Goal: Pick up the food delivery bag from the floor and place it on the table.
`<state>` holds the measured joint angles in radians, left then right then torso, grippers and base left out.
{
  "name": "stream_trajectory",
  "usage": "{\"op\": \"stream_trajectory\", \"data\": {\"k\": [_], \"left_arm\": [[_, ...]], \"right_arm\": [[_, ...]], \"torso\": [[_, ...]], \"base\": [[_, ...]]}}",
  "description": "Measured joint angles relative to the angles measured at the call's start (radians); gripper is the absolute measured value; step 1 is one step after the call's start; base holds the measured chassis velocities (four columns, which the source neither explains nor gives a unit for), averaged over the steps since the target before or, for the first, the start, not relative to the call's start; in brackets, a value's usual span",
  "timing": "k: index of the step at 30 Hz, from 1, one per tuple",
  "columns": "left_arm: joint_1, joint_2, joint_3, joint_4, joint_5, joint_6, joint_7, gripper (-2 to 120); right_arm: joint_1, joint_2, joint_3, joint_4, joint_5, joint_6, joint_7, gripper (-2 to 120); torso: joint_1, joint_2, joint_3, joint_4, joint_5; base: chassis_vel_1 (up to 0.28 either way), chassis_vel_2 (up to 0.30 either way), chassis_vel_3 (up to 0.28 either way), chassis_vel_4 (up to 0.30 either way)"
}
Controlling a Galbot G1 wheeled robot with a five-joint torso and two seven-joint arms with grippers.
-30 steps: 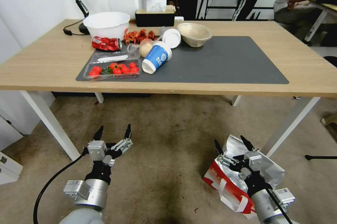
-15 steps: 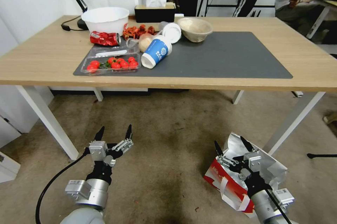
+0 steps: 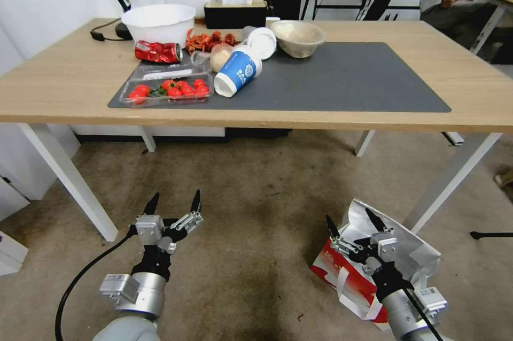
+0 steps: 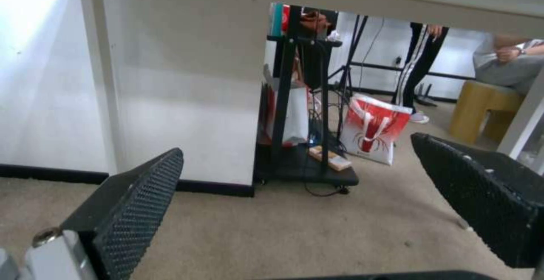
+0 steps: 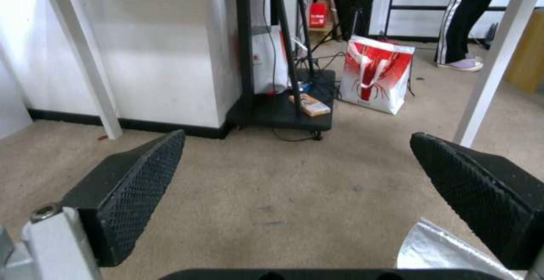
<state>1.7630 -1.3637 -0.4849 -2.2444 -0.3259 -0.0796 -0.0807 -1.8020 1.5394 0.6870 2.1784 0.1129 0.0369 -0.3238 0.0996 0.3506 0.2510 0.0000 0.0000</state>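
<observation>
Right end effector (image 3: pixel 352 220) hangs low over the bag (image 3: pixel 350 277), fingers spread wide and holding nothing. That red-and-white bag sits on the floor (image 3: pixel 256 212) near the robot's right side, foil mouth gaping, close beside a white leg of the surface (image 3: pixel 69 90). Left end effector (image 3: pixel 173 199) hovers well apart over bare carpet, equally wide open and empty. Up on the surface's grey mat (image 3: pixel 342 79) lie a blue cup (image 3: pixel 235 76), tomatoes (image 3: pixel 168 90) and a bowl (image 3: pixel 298 37).

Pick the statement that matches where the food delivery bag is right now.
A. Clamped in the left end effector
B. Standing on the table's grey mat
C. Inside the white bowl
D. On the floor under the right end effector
D: the food delivery bag lies on the floor beneath the open right end effector, not gripped.
</observation>
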Motion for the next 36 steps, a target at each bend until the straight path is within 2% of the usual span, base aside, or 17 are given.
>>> {"op": "stream_trajectory", "data": {"k": [36], "left_arm": [[0.005,-0.009,0.0,-0.001,0.002,-0.002,-0.002,100]], "right_arm": [[0.004,0.001,0.001,-0.001,-0.003,0.007,-0.006,100]], "torso": [[-0.038,-0.136,-0.098,0.0,0.0]], "base": [[0.0,0.0,0.0,0.0]]}}
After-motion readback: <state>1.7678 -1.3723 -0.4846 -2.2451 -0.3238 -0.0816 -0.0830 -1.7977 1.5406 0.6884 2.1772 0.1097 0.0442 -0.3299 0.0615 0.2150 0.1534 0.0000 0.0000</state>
